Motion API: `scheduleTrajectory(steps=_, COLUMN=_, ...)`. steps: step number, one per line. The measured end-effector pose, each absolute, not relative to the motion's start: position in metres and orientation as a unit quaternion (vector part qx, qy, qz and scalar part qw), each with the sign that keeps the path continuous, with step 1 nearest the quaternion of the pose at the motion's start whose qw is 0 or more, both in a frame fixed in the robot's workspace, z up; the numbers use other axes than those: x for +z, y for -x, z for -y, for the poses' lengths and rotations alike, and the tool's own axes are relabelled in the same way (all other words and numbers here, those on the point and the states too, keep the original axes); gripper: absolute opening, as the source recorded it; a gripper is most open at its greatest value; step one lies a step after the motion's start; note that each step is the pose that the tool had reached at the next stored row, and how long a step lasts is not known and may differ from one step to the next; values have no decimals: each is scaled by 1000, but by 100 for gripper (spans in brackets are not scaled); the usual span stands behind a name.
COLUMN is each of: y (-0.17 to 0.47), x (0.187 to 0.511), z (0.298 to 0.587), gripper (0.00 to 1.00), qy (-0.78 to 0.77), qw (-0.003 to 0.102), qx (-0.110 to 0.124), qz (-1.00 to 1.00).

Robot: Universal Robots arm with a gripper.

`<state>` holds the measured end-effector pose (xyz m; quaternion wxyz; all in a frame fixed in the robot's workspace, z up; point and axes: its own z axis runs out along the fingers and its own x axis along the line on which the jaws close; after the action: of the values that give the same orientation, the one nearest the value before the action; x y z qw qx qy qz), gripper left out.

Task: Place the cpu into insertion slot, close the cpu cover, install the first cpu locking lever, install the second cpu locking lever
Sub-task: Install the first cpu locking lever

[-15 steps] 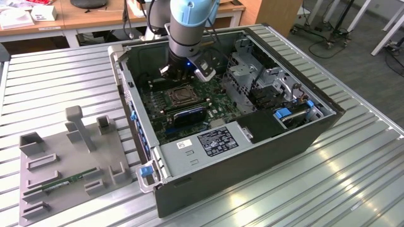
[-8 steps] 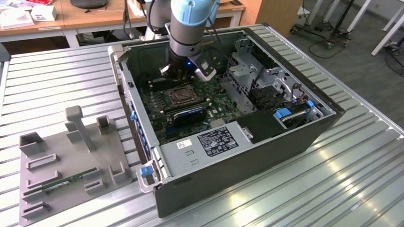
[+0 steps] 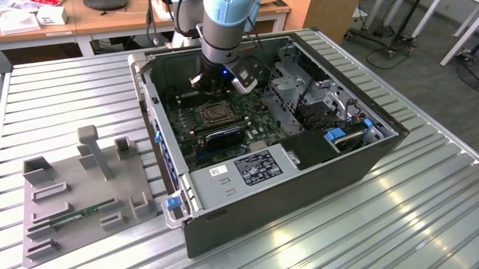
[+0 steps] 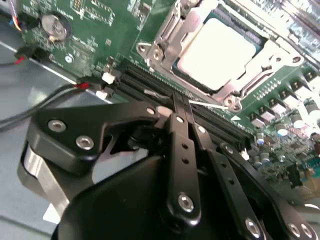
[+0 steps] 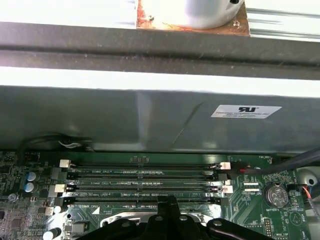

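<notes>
The gripper (image 4: 179,107), fingers pressed together (holding nothing), hangs near the cpu (image 4: 217,52) under its cpu cover (image 4: 272,55).

My gripper (image 4: 181,111), black and linked, has its fingers pressed together at the tips above the dark memory slots (image 4: 165,87) of the green motherboard (image 4: 100,30). Just beyond the slots, the cpu (image 4: 217,52) lies seated in its socket, silvery top exposed, framed by the cpu cover (image 4: 165,37) lying flat around it. A coin battery (image 4: 54,26) and black cables (image 4: 45,97) lie to one side.
</notes>
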<state>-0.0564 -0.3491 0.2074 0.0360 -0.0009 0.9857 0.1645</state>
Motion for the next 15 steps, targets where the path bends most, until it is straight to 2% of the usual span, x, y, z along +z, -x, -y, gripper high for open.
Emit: scheduleTrajectory(steps=15, y=56, x=202, z=348, gripper=11, qy=1, qw=36, qx=163, qz=-986)
